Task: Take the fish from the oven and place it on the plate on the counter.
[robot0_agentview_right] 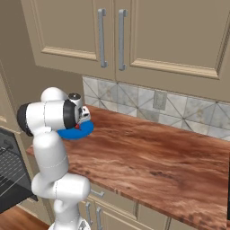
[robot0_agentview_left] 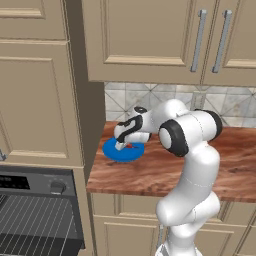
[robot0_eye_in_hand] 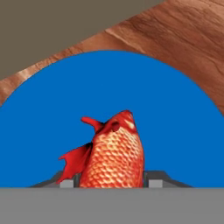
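Left base view: one gripper [robot0_agentview_left: 121,145] reaches down onto one blue plate [robot0_agentview_left: 114,153] on the counter [robot0_agentview_left: 200,170], beside one oven [robot0_agentview_left: 35,215]. Hand view: one fish [robot0_eye_in_hand: 114,155] sits clamped between two fingertips [robot0_eye_in_hand: 65,183] over the plate [robot0_eye_in_hand: 175,131].

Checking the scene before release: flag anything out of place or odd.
Nothing stands out. The fish sits between the gripper jaws right over the blue plate, which lies flat on the counter. The oven stands open, its wire rack level.
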Available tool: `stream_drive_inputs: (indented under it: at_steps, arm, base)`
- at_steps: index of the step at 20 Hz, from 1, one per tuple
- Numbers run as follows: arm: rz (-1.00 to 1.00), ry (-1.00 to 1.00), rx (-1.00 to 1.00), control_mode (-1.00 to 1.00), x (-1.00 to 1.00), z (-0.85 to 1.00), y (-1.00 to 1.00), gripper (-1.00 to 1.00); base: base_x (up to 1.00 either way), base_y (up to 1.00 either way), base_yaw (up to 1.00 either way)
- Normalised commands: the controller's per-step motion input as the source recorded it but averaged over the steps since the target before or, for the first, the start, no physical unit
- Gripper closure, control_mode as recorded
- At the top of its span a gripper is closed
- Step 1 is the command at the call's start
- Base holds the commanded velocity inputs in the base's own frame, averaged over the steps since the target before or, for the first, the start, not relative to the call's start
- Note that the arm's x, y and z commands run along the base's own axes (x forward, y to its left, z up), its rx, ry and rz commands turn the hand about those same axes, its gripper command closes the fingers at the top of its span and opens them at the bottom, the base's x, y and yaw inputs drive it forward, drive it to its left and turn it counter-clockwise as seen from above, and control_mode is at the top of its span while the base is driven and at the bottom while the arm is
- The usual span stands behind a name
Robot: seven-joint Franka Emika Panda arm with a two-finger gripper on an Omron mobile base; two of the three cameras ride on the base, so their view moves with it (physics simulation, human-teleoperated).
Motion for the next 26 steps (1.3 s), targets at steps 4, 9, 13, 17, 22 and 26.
stream_drive_inputs:
  at_steps: [4,9,13,17,22,26]
  arm:
    - [0.0,0.0,-0.01,-1.0,0.0,0.01,0.0,-1.0]
    - [0.0,0.0,0.0,-1.0,0.0,0.0,0.0,-1.0]
    - [0.0,0.0,0.0,-1.0,-0.02,0.0,0.0,-1.0]
    - [0.03,0.0,0.0,-1.0,-0.31,0.0,0.0,-1.0]
    - [0.14,0.0,-0.01,-1.0,-0.57,-0.22,0.0,-1.0]
    - [0.19,0.0,-0.02,-1.0,-0.46,-0.16,0.0,-1.0]
  base:
    - [0.0,0.0,0.0]
    - [0.0,0.0,0.0]
    - [0.0,0.0,0.0]
    - [0.0,0.0,0.0]
    - [0.0,0.0,0.0]
    - [0.0,0.0,0.0]
